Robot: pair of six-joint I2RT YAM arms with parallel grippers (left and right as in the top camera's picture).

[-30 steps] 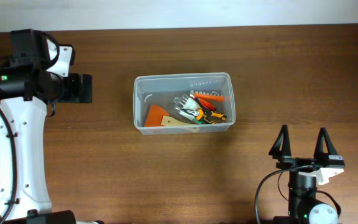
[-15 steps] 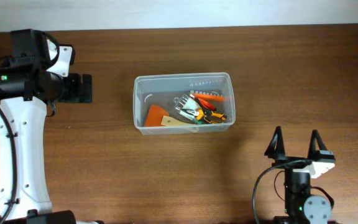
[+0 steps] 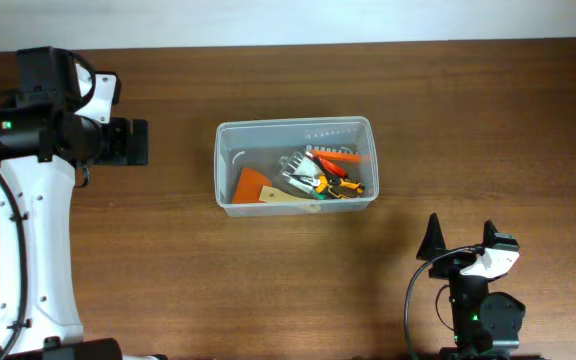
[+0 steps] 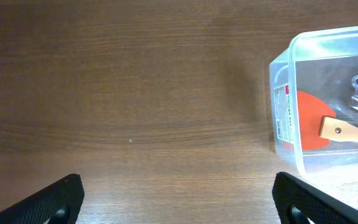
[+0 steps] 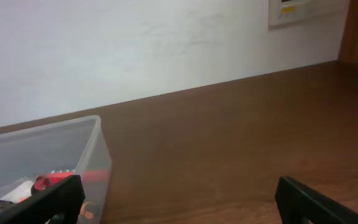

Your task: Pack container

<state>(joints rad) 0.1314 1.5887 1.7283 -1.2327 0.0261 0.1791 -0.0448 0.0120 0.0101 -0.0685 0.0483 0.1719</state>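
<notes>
The container (image 3: 293, 124), a clear plastic tub, stands mid-table and holds an orange scraper with a wooden handle (image 3: 251, 184) and several orange-handled hand tools (image 3: 333, 175). My left gripper (image 3: 133, 142) hangs open and empty to the tub's left, pointing mostly down at the bare table. In the left wrist view the container's (image 4: 283, 93) end wall and the scraper (image 4: 312, 118) show at right, well ahead of the gripper (image 4: 179, 200). My right gripper (image 3: 460, 238) is open and empty near the front edge, right of the tub. The right wrist view has the container (image 5: 98, 149) at lower left, beyond the gripper (image 5: 179, 202).
The left arm's white link (image 3: 23, 250) runs along the table's left side. A pale wall (image 5: 135, 43) stands behind the table's far edge. Bare brown wood (image 3: 488, 120) lies around the tub.
My right gripper has come down toward the table and shifted a little left, still open. The left arm and the tub have not moved.
</notes>
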